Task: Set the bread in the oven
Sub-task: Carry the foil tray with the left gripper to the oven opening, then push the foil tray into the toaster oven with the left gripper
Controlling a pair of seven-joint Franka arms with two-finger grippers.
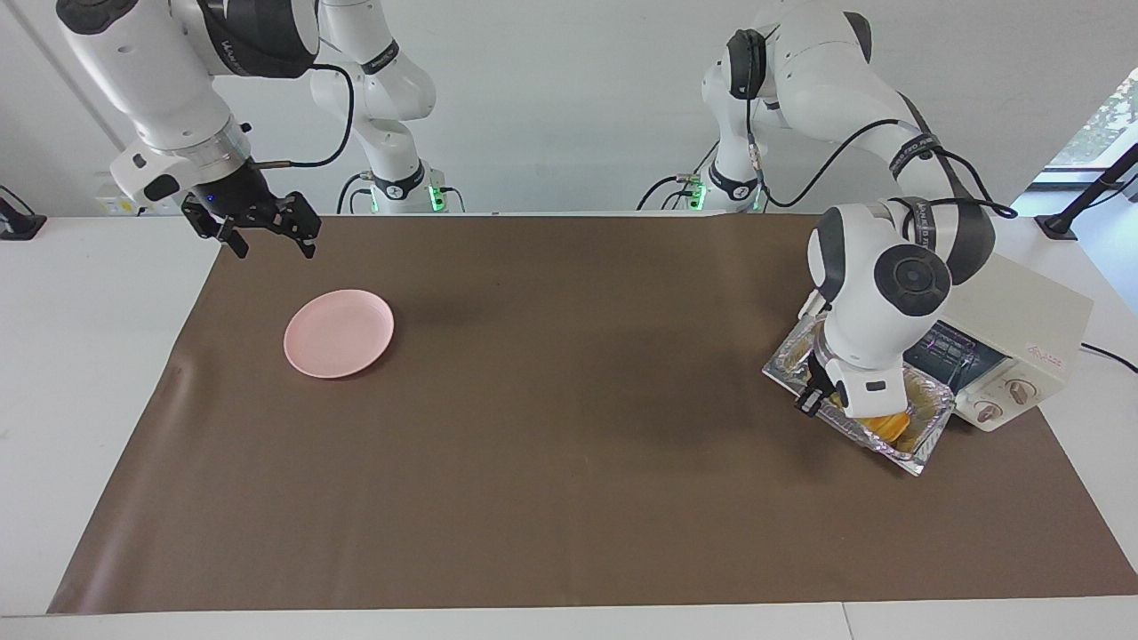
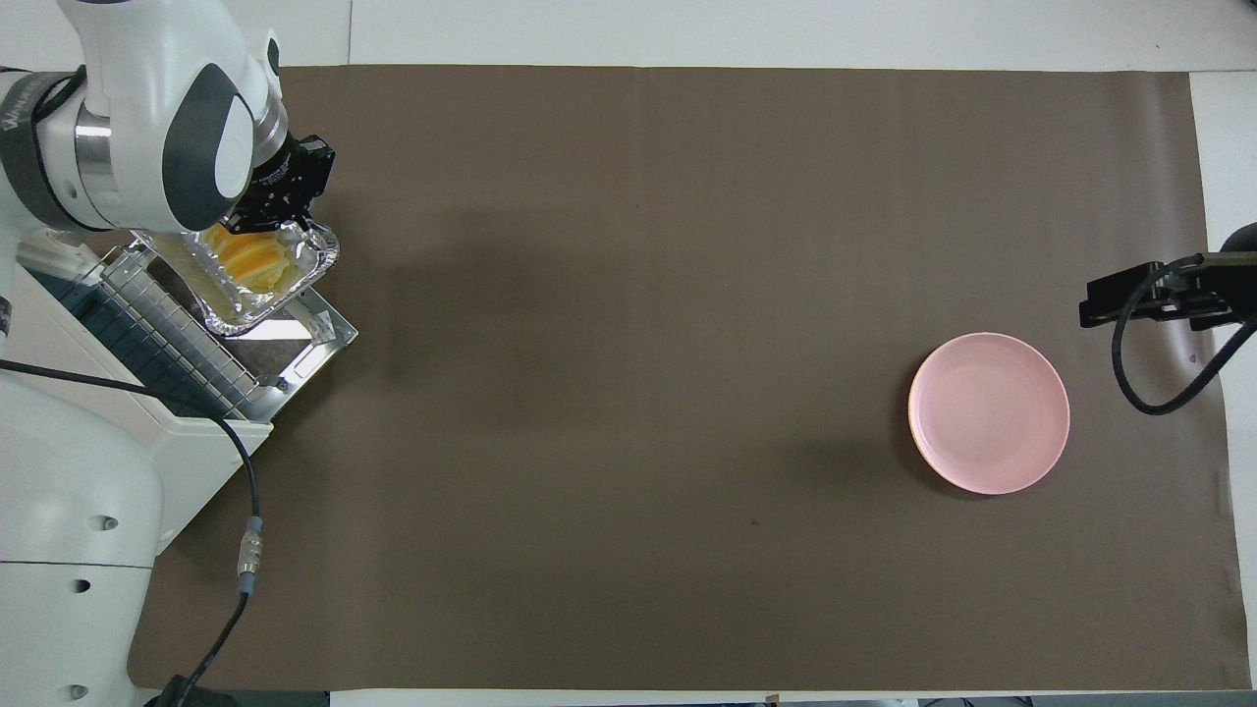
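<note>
The bread, a golden ridged loaf, lies in a crinkled silver foil tray. The tray sits over the open drop-down door in front of the cream-white oven. My left gripper is shut on the tray's rim at the end away from the oven. In the overhead view the left gripper is at the end of the foil tray, the bread is inside it, and the oven shows its wire rack. My right gripper is open and empty, and it waits above the right arm's end of the table.
A round pink plate lies empty on the brown mat toward the right arm's end; it also shows in the overhead view. The oven's open door juts onto the mat. A black cable hangs by the oven.
</note>
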